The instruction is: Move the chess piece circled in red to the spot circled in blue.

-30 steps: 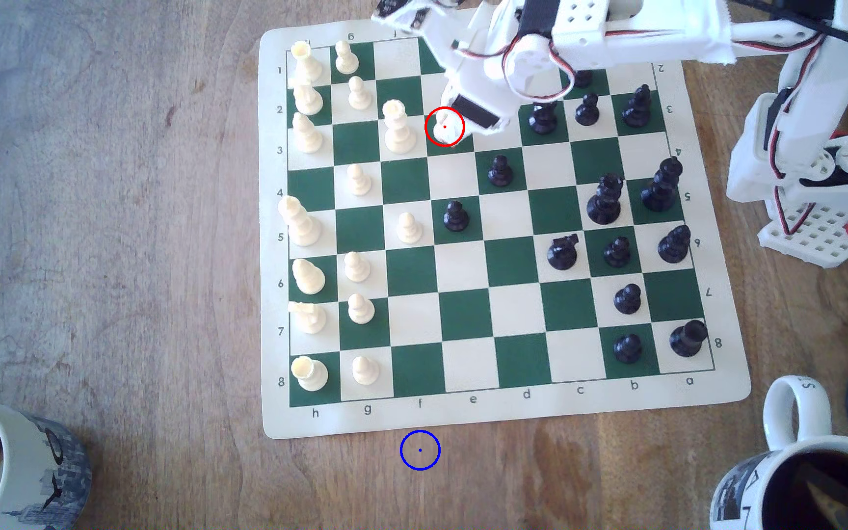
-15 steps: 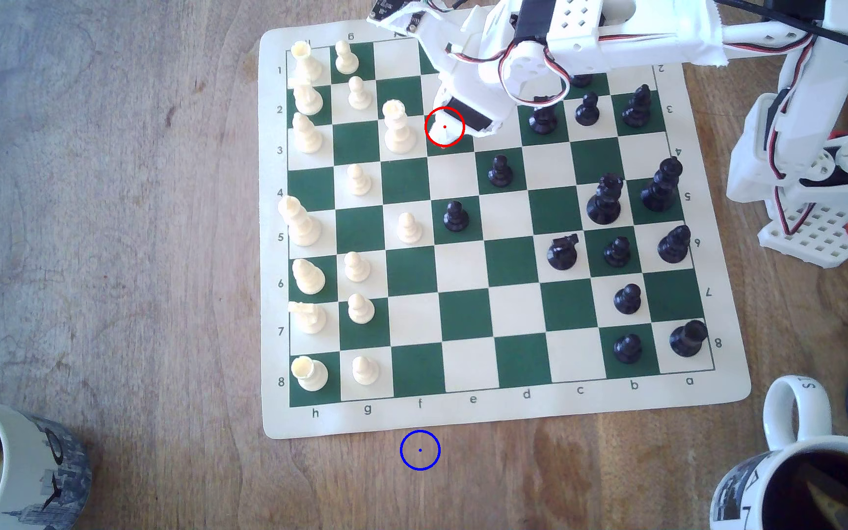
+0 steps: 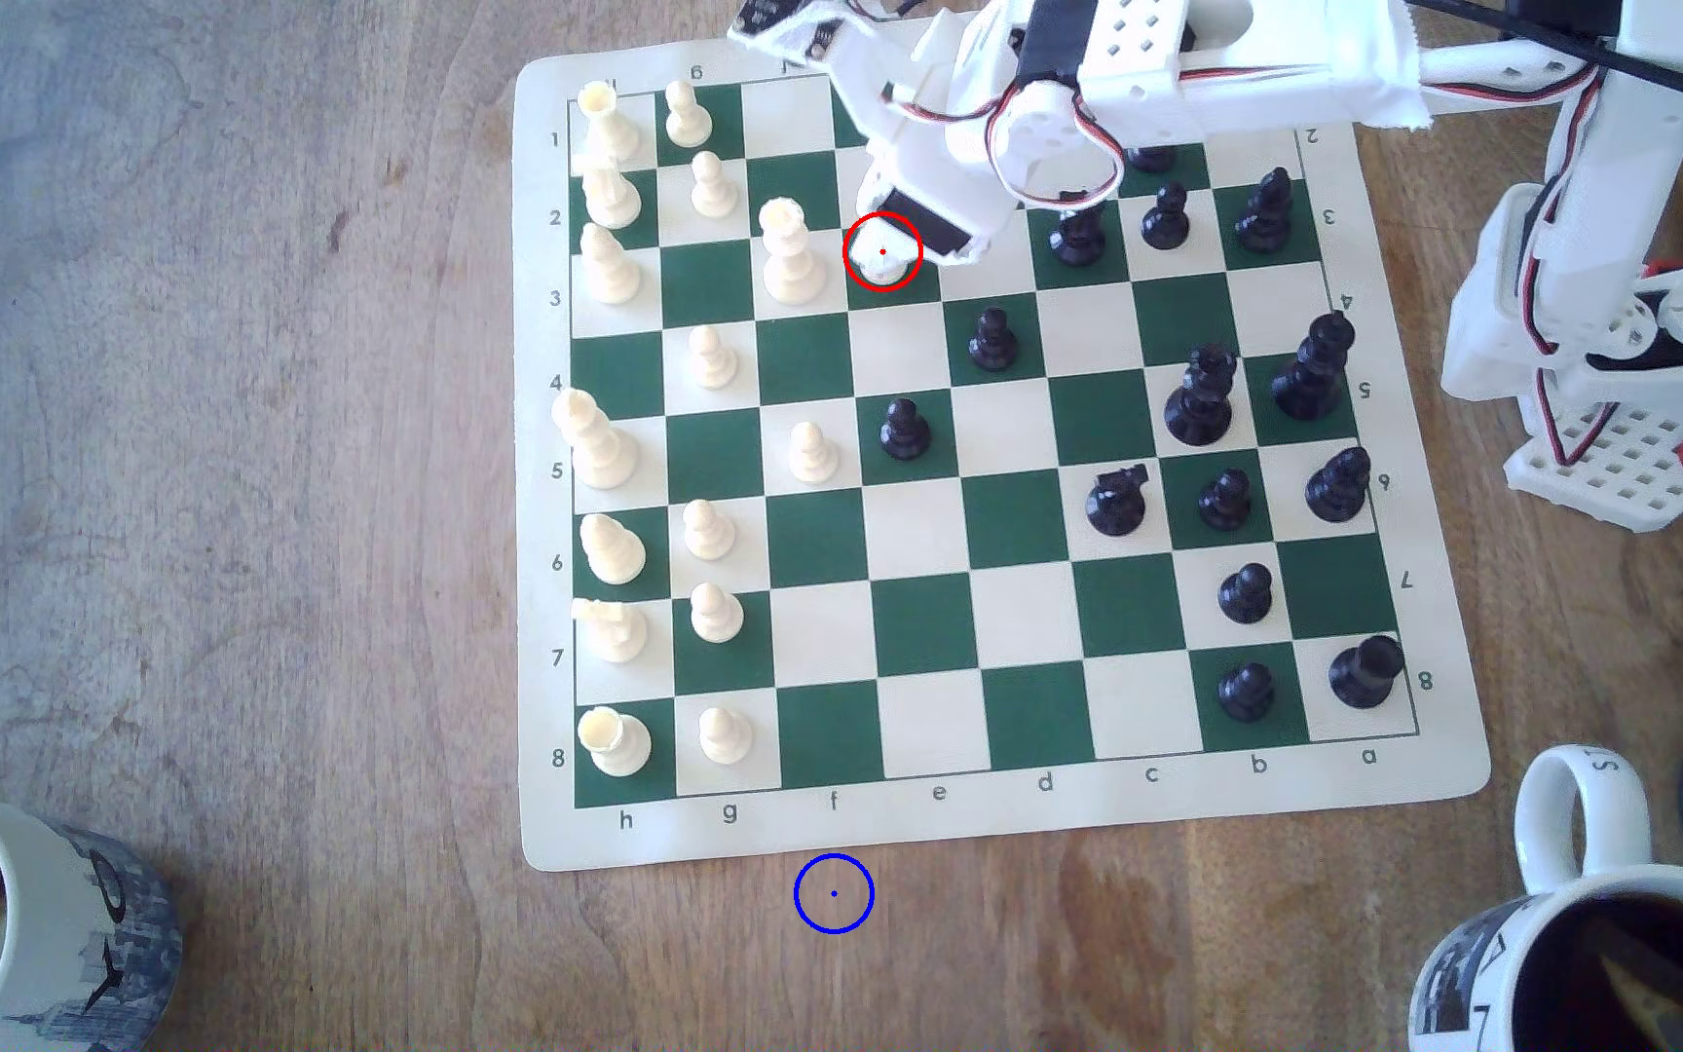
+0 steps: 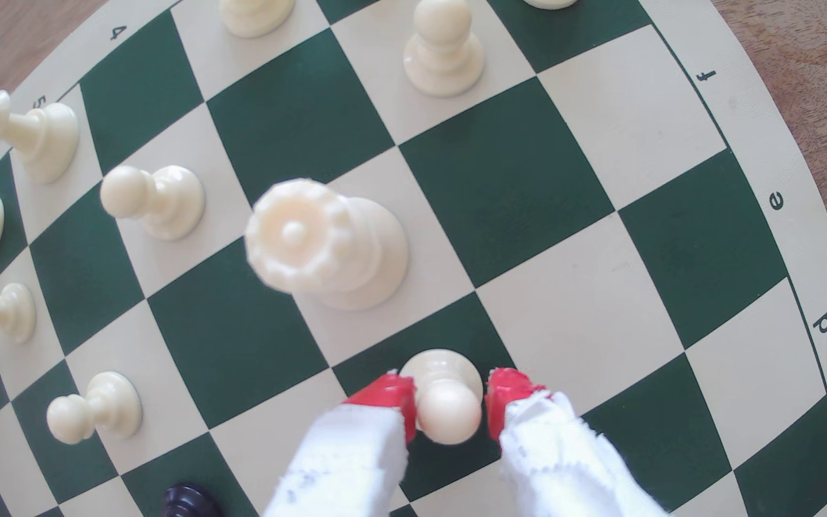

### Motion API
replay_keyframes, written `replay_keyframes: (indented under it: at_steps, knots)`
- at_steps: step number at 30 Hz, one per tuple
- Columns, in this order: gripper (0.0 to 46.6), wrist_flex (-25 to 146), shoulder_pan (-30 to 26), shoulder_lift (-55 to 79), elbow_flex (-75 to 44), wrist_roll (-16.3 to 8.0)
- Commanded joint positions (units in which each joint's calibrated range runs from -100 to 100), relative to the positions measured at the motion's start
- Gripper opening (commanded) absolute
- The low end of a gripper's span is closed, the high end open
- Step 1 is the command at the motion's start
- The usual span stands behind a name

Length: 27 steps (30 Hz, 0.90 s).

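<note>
Pawn: the small cream pawn stands up straight on a dark green square of the board. In the exterior view it sits inside the red ring, in row 3, file e.
Gripper: the gripper is down around the pawn's round head. One red tip is at each side of the head. The tips are apart. One tip looks like it touches the head, and a thin gap shows at the other. The pawn's base is on the board.
Fingers: both are wrapped in white cloth above the red tips.
Queen: a tall cream queen stands on the next square, just beside the pawn on the exterior view's left. It is not touching the gripper.
Blue spot: the blue ring with a dot is on the bare wood table, just off the board's near edge, under the letter f. It is well apart from the pawn.
Arm: the white arm comes in from the exterior view's right, over the far rows of the board.
Mugs: one mug sits at the exterior view's lower left corner, and one mug with a dark drink at the lower right.
</note>
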Motion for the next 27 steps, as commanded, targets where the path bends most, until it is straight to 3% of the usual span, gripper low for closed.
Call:
replay_keyframes:
  at_steps: [1,4,12,21,27]
  knots:
    - [4.2,-0.8,-0.1,-1.3,-3.5,0.3]
    - [0.2,-0.1,-0.4,-1.5,-3.5,0.3]
    - [0.2,2.3,-0.2,-5.4,-4.2,0.2]
    - [0.2,12.2,-2.5,-21.8,-4.4,0.2]
    - [0.2,22.6,-15.8,-36.0,-3.8,1.7]
